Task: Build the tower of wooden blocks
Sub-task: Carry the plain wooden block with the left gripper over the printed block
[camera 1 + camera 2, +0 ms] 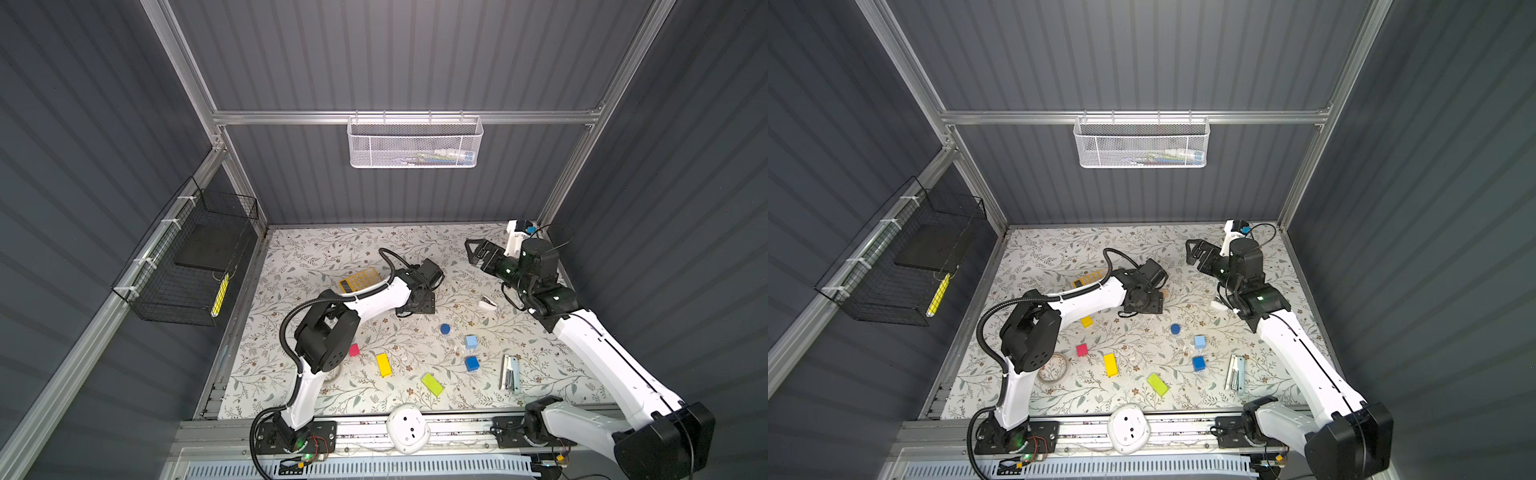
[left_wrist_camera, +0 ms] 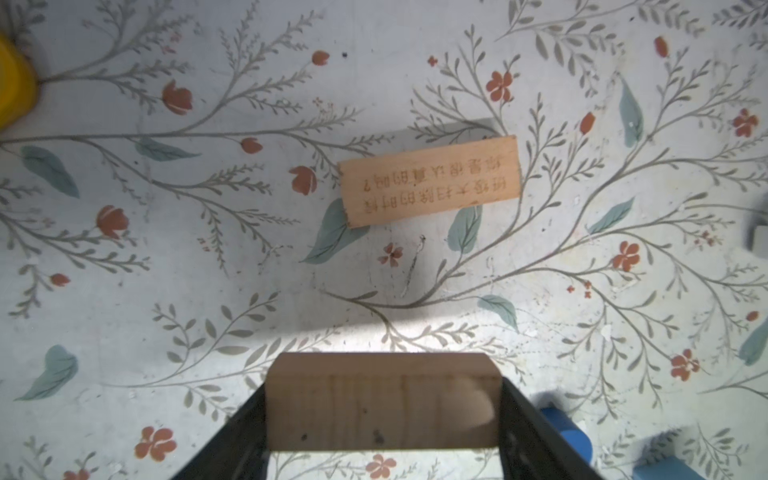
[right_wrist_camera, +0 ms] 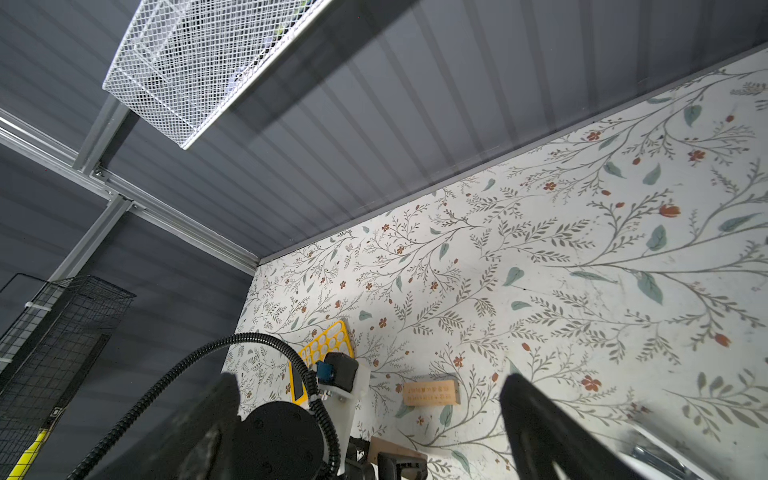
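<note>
The left gripper (image 2: 382, 419) hangs low over the desk (image 1: 316, 249) near the middle of both top views, just right of the yellow calculator (image 1: 359, 279). Its jaws stand fairly wide and clamp a plain tan bar (image 2: 374, 386) by its two ends, holding it level. A second tan bar (image 2: 430, 180), engraved face up, lies flat on the desk just ahead of the held one, apart from it and slightly skewed to it. The right gripper (image 1: 471, 251) is spread fully, empty and raised at the upper right of both top views, well clear.

The step looks like laying the held bar as part of the tower's base, beside or on the lying bar. To do it well, the wrist should first turn until the two bars line up. Then the arm should lower until the wood sits flat before the jaws let go. The jaws should part only a little and the arm should rise straight up, so nothing drags. The blue cylinder (image 1: 445, 329) and the other loose blocks sit in the lower middle of the top views, well apart, so they pose little risk.
</note>
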Robot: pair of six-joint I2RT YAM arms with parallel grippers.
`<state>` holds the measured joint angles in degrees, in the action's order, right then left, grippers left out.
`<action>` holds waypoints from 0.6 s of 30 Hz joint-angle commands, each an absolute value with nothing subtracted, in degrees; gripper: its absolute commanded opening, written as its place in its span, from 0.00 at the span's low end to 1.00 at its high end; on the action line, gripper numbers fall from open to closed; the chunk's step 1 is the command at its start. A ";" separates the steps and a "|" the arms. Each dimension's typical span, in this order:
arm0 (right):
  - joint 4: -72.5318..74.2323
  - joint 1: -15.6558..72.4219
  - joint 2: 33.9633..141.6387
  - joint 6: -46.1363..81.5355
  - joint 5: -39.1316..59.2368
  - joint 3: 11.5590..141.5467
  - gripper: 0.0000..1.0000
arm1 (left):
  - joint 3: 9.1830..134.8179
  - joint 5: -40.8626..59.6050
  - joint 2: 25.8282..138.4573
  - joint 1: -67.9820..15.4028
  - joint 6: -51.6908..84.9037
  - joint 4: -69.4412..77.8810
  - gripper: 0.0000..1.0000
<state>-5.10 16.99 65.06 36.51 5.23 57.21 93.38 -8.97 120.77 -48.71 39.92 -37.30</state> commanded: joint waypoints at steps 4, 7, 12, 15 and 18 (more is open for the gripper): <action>-3.14 15.74 62.55 37.61 6.93 56.03 0.99 | 96.60 -9.76 123.76 -49.89 43.40 -38.50 0.64; -2.99 15.21 62.32 37.72 7.30 55.65 0.99 | 98.09 -10.06 125.51 -50.60 43.59 -38.56 0.64; -2.64 14.37 61.91 37.98 7.73 55.03 0.99 | 100.11 -11.34 128.17 -51.39 44.59 -39.29 0.64; -2.55 13.90 61.72 38.15 8.01 54.71 0.99 | 100.80 -12.45 129.27 -51.61 45.59 -39.20 0.64; -2.30 13.47 61.69 38.32 8.19 54.40 0.99 | 101.98 -14.26 130.39 -51.85 46.71 -40.15 0.64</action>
